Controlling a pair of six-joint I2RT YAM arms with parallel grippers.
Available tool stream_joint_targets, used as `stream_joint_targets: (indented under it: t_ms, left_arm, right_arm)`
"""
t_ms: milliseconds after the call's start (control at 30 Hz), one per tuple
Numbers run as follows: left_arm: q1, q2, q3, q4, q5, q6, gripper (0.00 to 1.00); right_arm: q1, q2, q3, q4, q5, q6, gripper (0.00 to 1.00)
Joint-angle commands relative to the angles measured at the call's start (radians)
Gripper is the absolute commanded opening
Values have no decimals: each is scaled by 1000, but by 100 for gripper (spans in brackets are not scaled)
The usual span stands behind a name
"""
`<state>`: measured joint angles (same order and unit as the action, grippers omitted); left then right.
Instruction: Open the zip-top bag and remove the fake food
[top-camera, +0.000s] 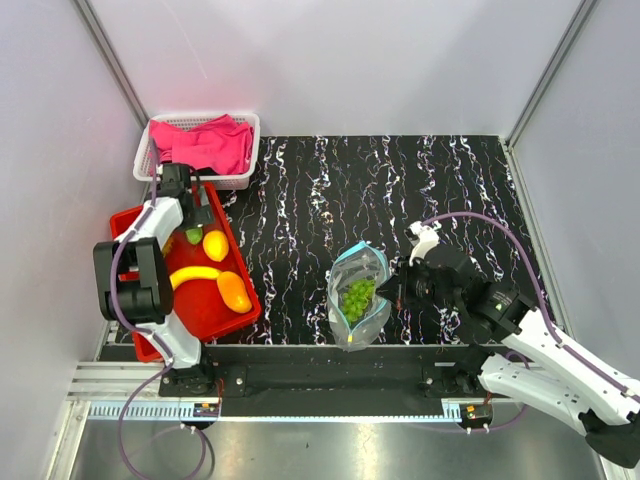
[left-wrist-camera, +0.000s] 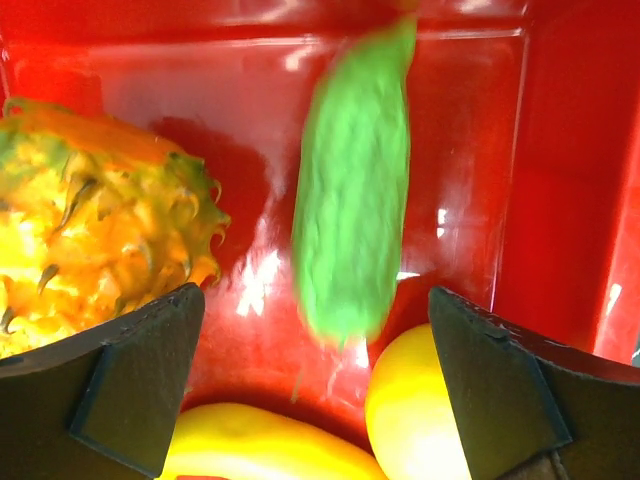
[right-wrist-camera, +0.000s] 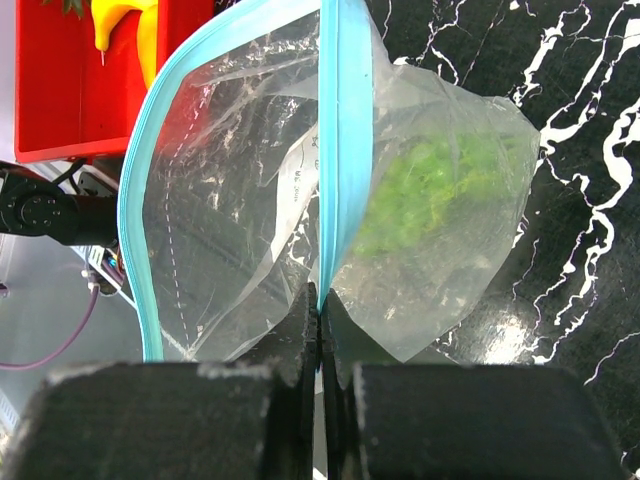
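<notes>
The zip-top bag (top-camera: 357, 297) lies near the front middle of the black marbled mat, mouth spread open, with green fake food (right-wrist-camera: 430, 190) still inside. My right gripper (right-wrist-camera: 320, 312) is shut on the bag's light blue zip strip (right-wrist-camera: 345, 140). My left gripper (left-wrist-camera: 318, 335) is open over the red tray (top-camera: 200, 302). A blurred long green piece (left-wrist-camera: 352, 200) is loose between its jaws, touching neither finger. A bumpy orange fruit (left-wrist-camera: 90, 220) and yellow pieces (left-wrist-camera: 410, 400) lie in the tray below.
A white basket (top-camera: 141, 160) holding a pink cloth (top-camera: 212, 142) stands just behind the red tray at the back left. Grey walls close in the mat on three sides. A metal rail (top-camera: 300, 410) runs along the front edge.
</notes>
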<state>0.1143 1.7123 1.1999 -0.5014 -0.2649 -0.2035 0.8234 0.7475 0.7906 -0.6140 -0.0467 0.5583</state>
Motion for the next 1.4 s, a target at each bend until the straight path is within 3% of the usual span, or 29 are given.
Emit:
stream_joint_targets:
  t_ms: [0,167,333,500,567,733,833,1100,1367]
  left_arm:
    - [-24,-153,-32,37,9,-39,99]
    - [-189,-437,-72,28,30,-77,96]
    - [-390,-725,-227,81,223,-249,85]
    - [-737,-904,-338,199,256,-394,76]
    - [-875,-889,-349,264,257,-436,70]
    - [-1201,-645,-206,261,169,-401,61]
    - [-1292,-513,-91,178,23,-361,46]
    - [-1329,-313,36,46,-33,-369,30]
    - [-1337,-189,30,26,-77,-407,29]
  right_arm:
    - [0,0,15,42,-10,-6,0]
    - [0,0,22,42,-2,-17,0]
    - [0,29,27,43,5,-20,0]
    - [-1,46,27,53,7,-21,0]
    - [-1,50,25,62,2,-20,0]
    - [0,49,30,68,-8,-14,0]
    - [0,21,36,60,-18,-8,0]
    - [0,-45,52,16,2,-3,0]
    - [-1,-28,42,22,-10,-3,0]
